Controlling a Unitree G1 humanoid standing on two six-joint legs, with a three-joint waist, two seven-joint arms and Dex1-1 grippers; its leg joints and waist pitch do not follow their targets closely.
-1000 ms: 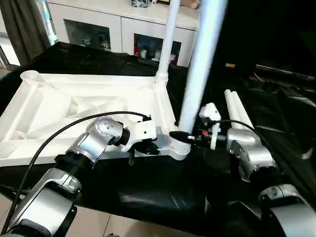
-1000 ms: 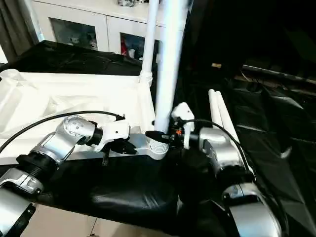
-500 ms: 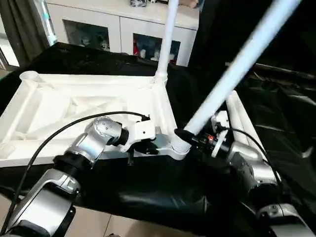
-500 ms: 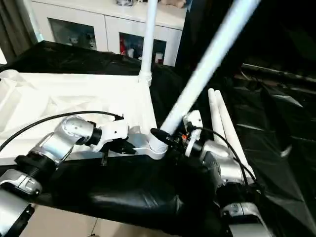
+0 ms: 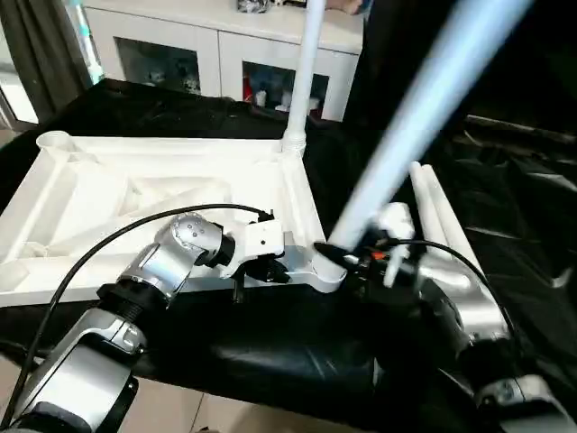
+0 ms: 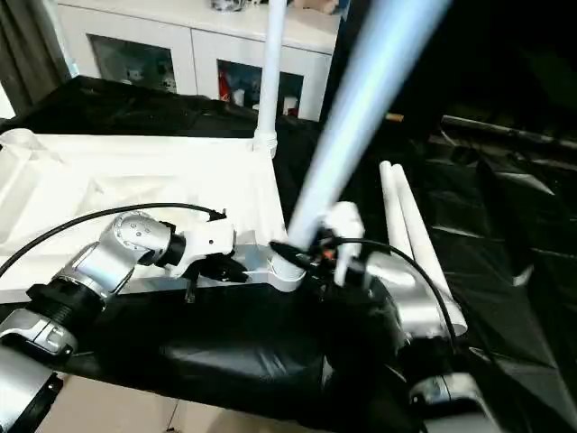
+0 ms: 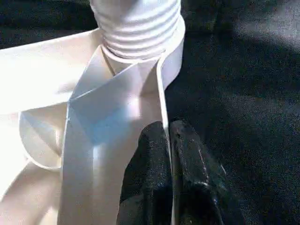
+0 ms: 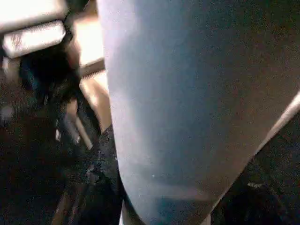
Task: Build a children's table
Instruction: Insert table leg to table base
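On the black-draped work table (image 5: 135,104) you have the tabletop (image 5: 108,194) lying underside up, its ribs and round corner sockets showing, white plastic all over. Your left gripper (image 7: 168,140) is pinched together on the thin rim wall just beside the near corner socket (image 5: 326,266). At the far corner one leg (image 5: 304,72) stands upright, seated. Your right gripper (image 5: 356,257) is clamped on a second leg (image 5: 410,122) near its foot; that tube leans away to the right, so I judge it not yet seated. Further right, two spare legs (image 5: 433,212) lie side by side, leaving roughly three-quarters of the legs to fit.
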